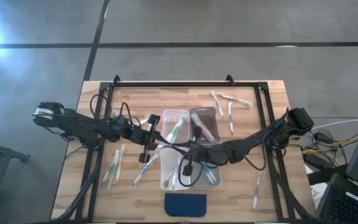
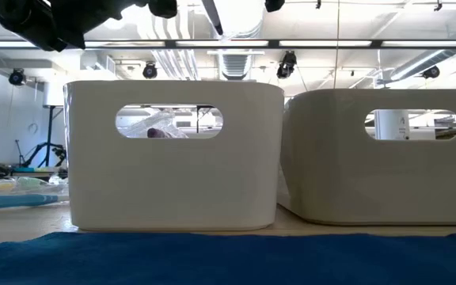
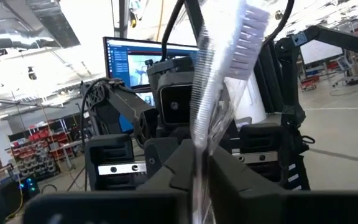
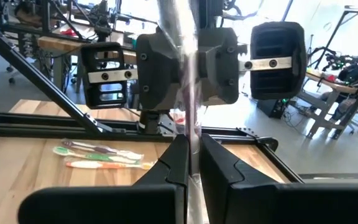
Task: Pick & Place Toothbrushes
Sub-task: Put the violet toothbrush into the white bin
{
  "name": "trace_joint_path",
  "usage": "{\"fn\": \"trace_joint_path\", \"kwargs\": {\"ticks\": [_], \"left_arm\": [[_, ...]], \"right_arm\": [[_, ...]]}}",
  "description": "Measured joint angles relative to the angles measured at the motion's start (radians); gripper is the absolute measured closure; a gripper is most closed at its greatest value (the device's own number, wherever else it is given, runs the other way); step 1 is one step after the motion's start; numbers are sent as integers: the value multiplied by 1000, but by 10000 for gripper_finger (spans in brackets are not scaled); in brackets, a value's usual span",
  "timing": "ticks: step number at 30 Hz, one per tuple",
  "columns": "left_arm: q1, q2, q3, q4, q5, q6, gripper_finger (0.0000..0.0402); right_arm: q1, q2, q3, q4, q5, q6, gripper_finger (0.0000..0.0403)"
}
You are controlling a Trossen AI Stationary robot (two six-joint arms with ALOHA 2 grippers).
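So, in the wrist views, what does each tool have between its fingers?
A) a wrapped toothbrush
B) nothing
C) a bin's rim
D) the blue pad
A: the left tool pinches a clear-wrapped toothbrush with its bristles up, and the right tool is clamped on the same wrapped toothbrush.

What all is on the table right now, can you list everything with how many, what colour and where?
bins: four, two whitish and two grey, clustered at table centre.
toothbrushes, loose: about a dozen visible, whitish with green, blue or pink; groups on the table's left, far right and near right, some inside bins.
wrapped toothbrush: one, clear wrapper, white bristles, held between both grippers.
pad: one, dark blue, near edge, centre.
table: one, light wood, black frame.
left gripper: dark, over the bins, fingers shut on the wrapped toothbrush.
right gripper: dark, over the bins, fingers shut on the same toothbrush.
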Motion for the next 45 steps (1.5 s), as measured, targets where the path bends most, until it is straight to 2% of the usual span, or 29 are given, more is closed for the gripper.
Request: {"fn": "trace_joint_path", "kwargs": {"ticks": [7, 10, 16, 20, 24, 26, 30, 33, 35, 38, 41, 45], "left_arm": [[0, -1, 0, -2, -39, -38, 379], [0, -2, 0, -8, -47, -34, 378], [-1, -19, -5, -72, -96, -51, 380], [1, -57, -5, -132, -165, -115, 379], [0, -89, 17, -300, -307, -270, 379], [2, -100, 60, -446, -377, -326, 379], [2, -102, 239, -883, -521, -444, 379], [0, -71, 376, -1112, -542, -552, 379], [-5, -50, 449, -1196, -537, -617, 379], [-17, -22, 555, -1333, -527, -720, 379], [-50, 10, 642, -1413, -537, -824, 380], [-125, 69, 729, -1426, -625, -927, 380]], "right_arm": [[0, 0, 0, 0, 12, 1, 382], [0, -9, 0, -6, 42, 5, 354], [30, -117, 3, -138, 213, 13, 275], [56, -231, 4, -443, 328, 192, 231], [59, -362, 4, -929, 378, 573, 201], [49, -411, 4, -1187, 380, 791, 192], [36, -491, 2, -1642, 379, 1232, 180], [37, -533, -2, -1887, 377, 1463, 173], [36, -557, -9, -1989, 371, 1535, 169], [33, -599, -16, -2074, 365, 1555, 162], [22, -634, -23, -2094, 356, 1519, 157], [-17, -687, -39, -2096, 355, 1425, 154]]}}
